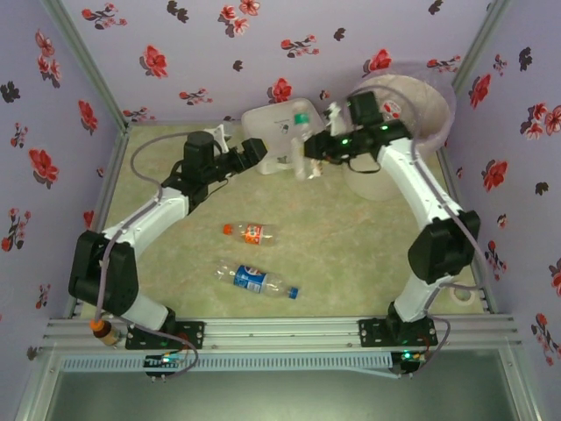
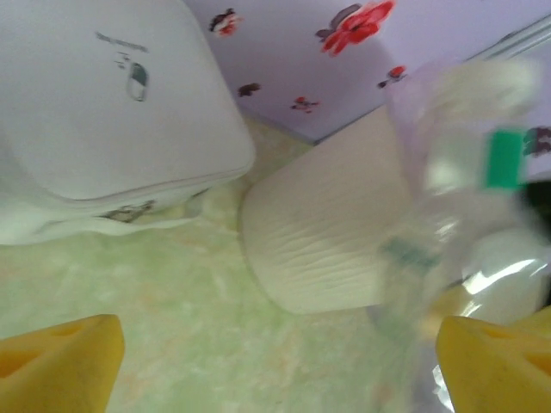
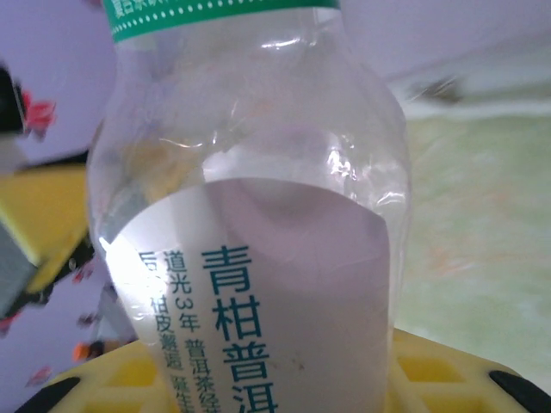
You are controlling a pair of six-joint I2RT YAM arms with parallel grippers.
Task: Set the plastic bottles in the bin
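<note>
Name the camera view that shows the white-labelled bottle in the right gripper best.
Right wrist: the bottle sits close, its white label and green band sharp. The top external view shows it small and glary; the left wrist view catches it blurred at right.

The clear bottle (image 3: 250, 172) carries a white label (image 3: 258, 335) reading "青柑普洱" and "道光3年".

A flat white box (image 1: 273, 133) with rounded corners sits on the pale green desk (image 1: 351, 263); just behind the box rises a lilac wall (image 1: 210, 61) printed with red and black flowers. Well apart from the box, toward the near left, stands a small amber bottle (image 1: 103, 331) with an orange cap.
</note>
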